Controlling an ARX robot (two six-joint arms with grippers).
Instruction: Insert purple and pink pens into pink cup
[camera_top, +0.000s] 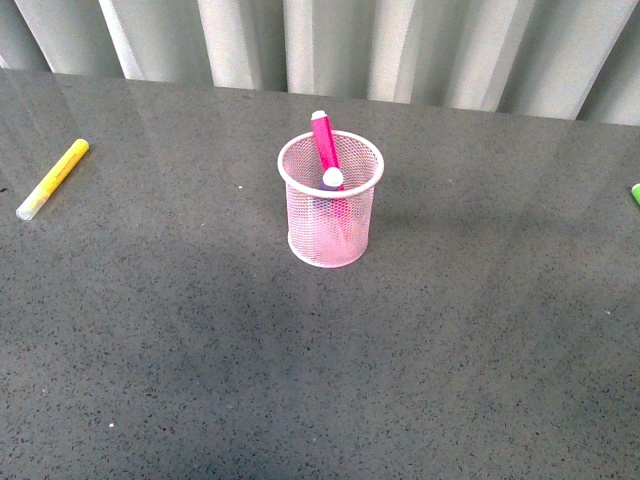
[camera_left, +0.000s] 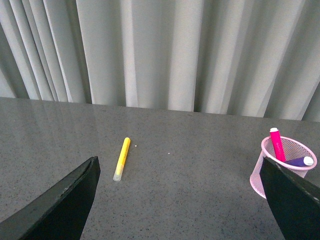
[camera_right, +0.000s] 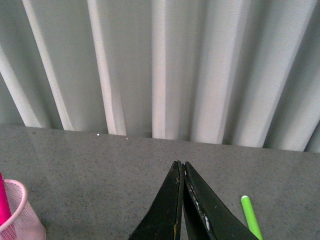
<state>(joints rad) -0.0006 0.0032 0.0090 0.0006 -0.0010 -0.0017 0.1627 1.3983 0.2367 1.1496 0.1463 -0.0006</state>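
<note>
Standing upright near the middle of the grey table (camera_top: 480, 380), the pink cup (camera_top: 331, 225) holds both task pens. The pink pen (camera_top: 325, 143) leans against the far side of the rim, its upper end sticking out above it. The purple pen (camera_top: 333, 179) sits lower, its pale cap tip showing just inside the rim at the near side of the pink one; its dark body shows only faintly through the mesh.

A yellow pen (camera_top: 52, 179) lies flat on the table well to the left of the cup, and a sliver of green pen (camera_top: 636, 193) shows at the right edge. Pale curtains (camera_top: 330, 45) hang behind the table.

Neither arm appears in the front view. From the left wrist, the left gripper (camera_left: 180, 200) is spread wide with nothing between its dark fingers (camera_left: 70, 200); the yellow pen (camera_left: 121, 158) lies on the table beyond it and the cup (camera_left: 280, 170) with both pens sits off to one side, partly behind a finger. From the right wrist, the right gripper (camera_right: 183, 172) has its fingers pressed together, holding nothing; the green pen (camera_right: 251, 216) lies near it and the cup (camera_right: 20, 215) is at the frame's corner.
</note>
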